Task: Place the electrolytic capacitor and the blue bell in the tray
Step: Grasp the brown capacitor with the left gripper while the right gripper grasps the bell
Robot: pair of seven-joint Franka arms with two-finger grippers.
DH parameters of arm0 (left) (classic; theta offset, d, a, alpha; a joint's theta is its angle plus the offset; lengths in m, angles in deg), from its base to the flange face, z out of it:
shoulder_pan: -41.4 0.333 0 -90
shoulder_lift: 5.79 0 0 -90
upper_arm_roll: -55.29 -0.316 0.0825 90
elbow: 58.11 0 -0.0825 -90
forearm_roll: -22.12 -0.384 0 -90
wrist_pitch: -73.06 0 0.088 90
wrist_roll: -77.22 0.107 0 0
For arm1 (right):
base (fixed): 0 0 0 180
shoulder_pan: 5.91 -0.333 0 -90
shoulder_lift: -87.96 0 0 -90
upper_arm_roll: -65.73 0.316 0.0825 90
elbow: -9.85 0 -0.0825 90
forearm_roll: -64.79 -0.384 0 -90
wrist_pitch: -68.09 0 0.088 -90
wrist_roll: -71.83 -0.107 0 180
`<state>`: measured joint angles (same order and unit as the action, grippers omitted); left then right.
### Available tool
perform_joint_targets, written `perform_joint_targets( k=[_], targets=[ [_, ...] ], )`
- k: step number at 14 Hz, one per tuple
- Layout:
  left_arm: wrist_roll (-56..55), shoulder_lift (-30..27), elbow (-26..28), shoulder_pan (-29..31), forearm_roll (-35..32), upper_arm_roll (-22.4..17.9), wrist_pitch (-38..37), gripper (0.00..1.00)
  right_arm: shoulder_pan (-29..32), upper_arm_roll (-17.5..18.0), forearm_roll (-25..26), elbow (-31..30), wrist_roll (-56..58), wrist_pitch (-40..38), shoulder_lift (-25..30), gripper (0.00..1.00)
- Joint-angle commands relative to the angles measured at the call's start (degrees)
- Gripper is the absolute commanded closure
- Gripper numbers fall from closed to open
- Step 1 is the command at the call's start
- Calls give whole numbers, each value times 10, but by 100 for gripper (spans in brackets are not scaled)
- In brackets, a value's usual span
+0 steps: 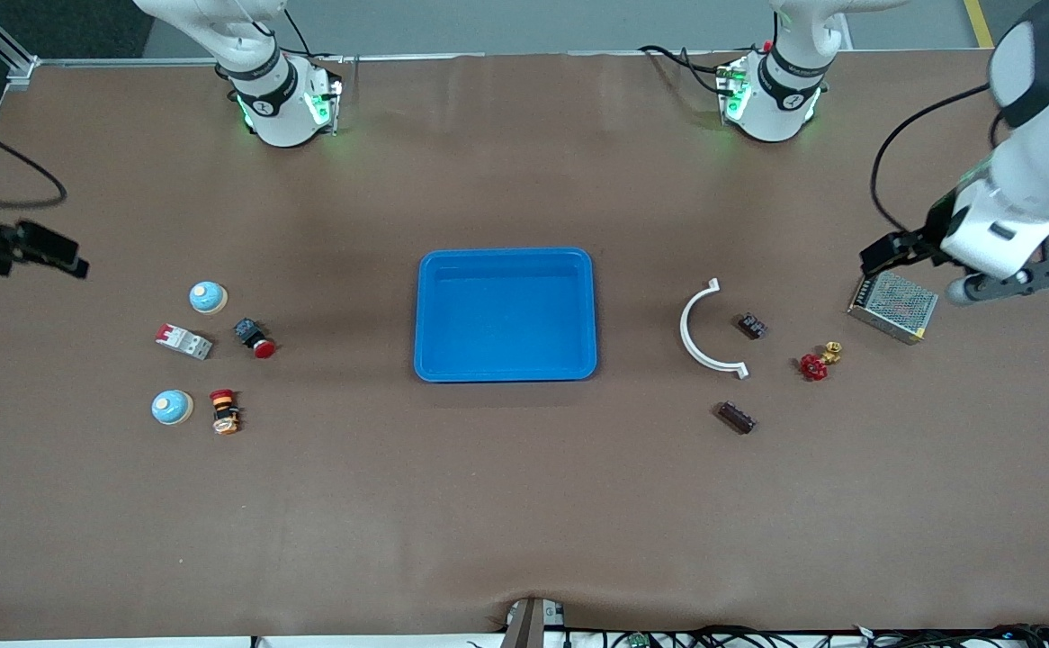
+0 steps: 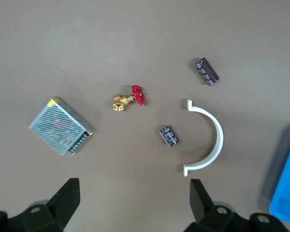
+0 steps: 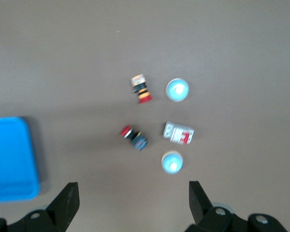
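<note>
Toward the right arm's end of the desk point(image 1: 506, 504), the right gripper point(image 3: 133, 193) hangs high with jaws spread, well above the farther blue bell point(image 1: 208, 296) and the nearer blue bell point(image 1: 171, 407). Both look light, hard and slick-domed, best pinched across the base. Past the mid-desk tray point(image 1: 506, 256), the farther dark capacitor point(image 1: 751, 325) and the nearer dark capacitor point(image 1: 736, 417) look light and stiff; they lie well below the left gripper point(image 2: 135, 193), jaws spread.

I have the tray point(image 1: 506, 255) dead centre of the front frame: shallow, bright blue, rounded corners, flat on the table, empty. Two bells (pale blue domes on cream bases) stand upright toward the right arm's end: the farther blue bell point(image 1: 208, 296) at mid-height, the nearer blue bell point(image 1: 172, 407) lower in frame.
</note>
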<state>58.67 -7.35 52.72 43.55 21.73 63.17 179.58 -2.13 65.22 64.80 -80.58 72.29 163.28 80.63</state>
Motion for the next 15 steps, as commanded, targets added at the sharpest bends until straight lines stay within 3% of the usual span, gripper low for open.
perform_joint_targets(
  k=[1, 9, 15],
  targets=[
    [-32, -1, 55, -1, 0, 11, 64, 0, 13, 5, 24, -73, 11, 81, -23, 0],
    [-195, 124, 58, -3, -5, 61, 145, 0, 67, 5, 23, -73, 16, 257, -182, 0],
    [-245, 168, 144, -5, -5, 61, 288, 2, 69, 5, 22, -120, 16, 395, -240, 0]
  ],
)
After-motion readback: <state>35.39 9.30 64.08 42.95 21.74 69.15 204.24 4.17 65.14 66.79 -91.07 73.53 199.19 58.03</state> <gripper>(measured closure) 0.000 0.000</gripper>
